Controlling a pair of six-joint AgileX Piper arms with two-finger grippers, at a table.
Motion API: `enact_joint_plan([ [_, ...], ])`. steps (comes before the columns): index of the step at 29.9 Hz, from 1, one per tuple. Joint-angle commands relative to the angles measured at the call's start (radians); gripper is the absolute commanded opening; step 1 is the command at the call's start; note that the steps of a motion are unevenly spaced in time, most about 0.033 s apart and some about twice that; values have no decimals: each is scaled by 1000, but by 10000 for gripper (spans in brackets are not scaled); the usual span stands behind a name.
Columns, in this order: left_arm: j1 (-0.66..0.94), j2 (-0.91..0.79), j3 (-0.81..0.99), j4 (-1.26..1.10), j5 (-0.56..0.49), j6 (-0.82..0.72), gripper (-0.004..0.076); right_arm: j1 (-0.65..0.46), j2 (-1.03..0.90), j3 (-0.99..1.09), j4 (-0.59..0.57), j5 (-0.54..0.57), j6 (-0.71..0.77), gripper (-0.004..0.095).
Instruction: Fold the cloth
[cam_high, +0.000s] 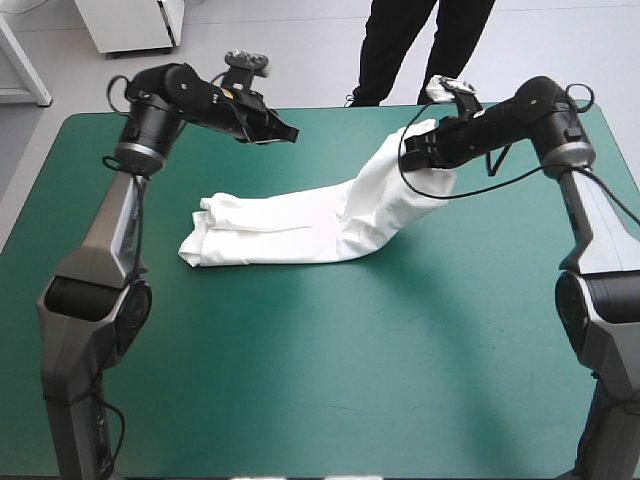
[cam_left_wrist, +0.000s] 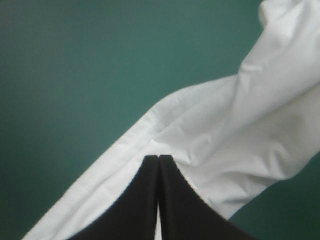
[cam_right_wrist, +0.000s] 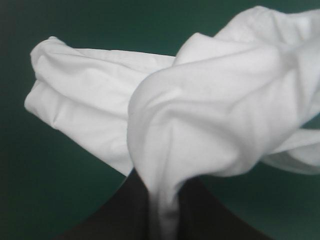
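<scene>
Across the far half of the teal-green table (cam_high: 330, 380) the white T-shirt (cam_high: 290, 230) stretches as a long, narrow folded band. Its left end rests on the table in a rumpled stack of layers. Its right end slopes up off the table to the right gripper (cam_right_wrist: 161, 192), whose black fingers are clamped on a bunch of the fabric, with cloth spilling over and between them. The left gripper (cam_left_wrist: 159, 159) hangs raised over the table's far left part, the band under and ahead of it. Its fingers are pressed together in a point with nothing between them.

The shirt looks light, soft and limp. It sags from the held end and creases wherever it bends, so it should follow a pull readily but will not hold a shape by itself. The layers can slide over one another, and a fold may fall open if only the top sheet is caught. A sound hold for the free gripper would likely be the left end on the table, pinching all the layers at the edge together so that both ends can be carried evenly.
</scene>
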Motion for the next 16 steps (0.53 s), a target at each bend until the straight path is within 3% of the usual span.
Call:
enact_joint_plan([
  [1, 19, -176, -33, 20, 39, -29, -9, 77, -74, -48, 79, -48, -10, -15],
  [11, 49, -424, 1, 67, 39, -58, -9, 263, -58, -110, 55, -183, -10, -15],
  [16, 49, -544, 104, 101, 39, -58, -9, 318, 6, -165, 55, -185, 2, -15],
])
